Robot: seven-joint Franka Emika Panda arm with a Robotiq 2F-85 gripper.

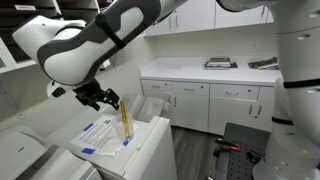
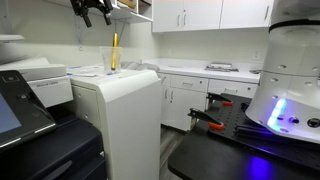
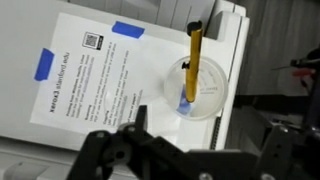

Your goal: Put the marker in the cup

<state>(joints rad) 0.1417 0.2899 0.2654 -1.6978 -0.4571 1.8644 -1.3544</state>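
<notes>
The yellow-orange marker [image 3: 193,60] stands tilted inside the clear plastic cup [image 3: 210,95], its top sticking out above the rim. Both show in both exterior views, the marker [image 1: 125,120] [image 2: 114,50] in the faint cup [image 1: 127,132] [image 2: 108,63] on top of a white cabinet. My gripper [image 3: 200,150] is open and empty, with its fingers spread at the bottom of the wrist view. It hangs above and to one side of the cup, clear of the marker [image 1: 98,97] [image 2: 97,10]. Something small and blue shows at the cup's bottom.
A printed sheet [image 3: 100,75] fixed with blue tape [image 3: 128,30] lies beside the cup on the cabinet top [image 2: 125,85]. A printer [image 2: 30,85] stands next to it. The counter [image 1: 210,72] with white cupboards lies beyond. The cabinet's edge runs just right of the cup.
</notes>
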